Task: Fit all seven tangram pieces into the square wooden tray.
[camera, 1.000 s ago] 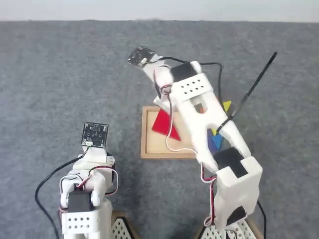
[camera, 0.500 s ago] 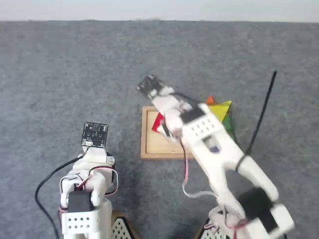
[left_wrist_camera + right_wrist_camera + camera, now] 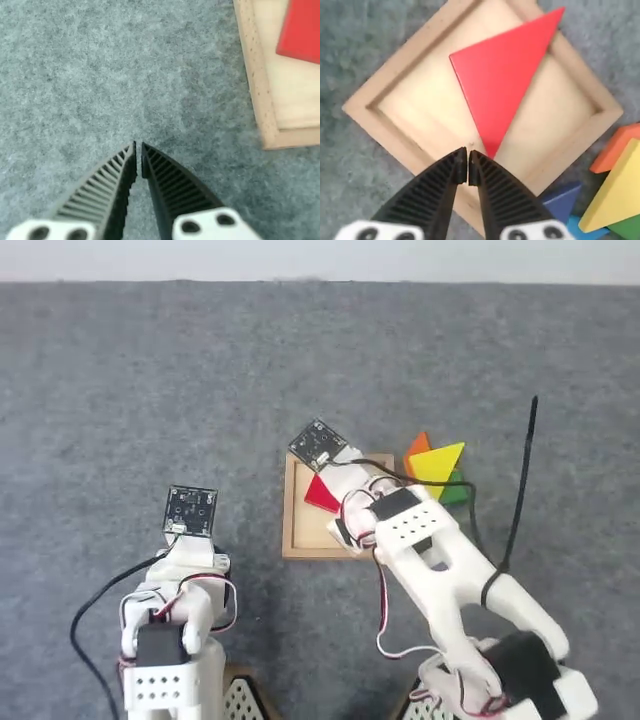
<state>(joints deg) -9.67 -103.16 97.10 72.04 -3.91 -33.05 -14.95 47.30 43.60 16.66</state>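
Right gripper (image 3: 468, 150): fingers pressed together, empty, over tray (image 3: 410, 52) floor, at near tip of red triangle (image 3: 505, 80). Triangle inside tray; far corner seems to ride over rim, likely not flat.

Likely step: seat triangle. Nudge with closed tips, low and slow, toward tray corner; avoid flipping it.

Next pieces piled just beside tray: yellow (image 3: 615, 190), orange (image 3: 615, 147), blue (image 3: 562, 197).

Left gripper (image 3: 138, 146): fingers together, empty, over carpet (image 3: 75, 60) near tray.

Since a second ago: right arm drawn back from past tray's far edge to above tray; left arm unmoved.
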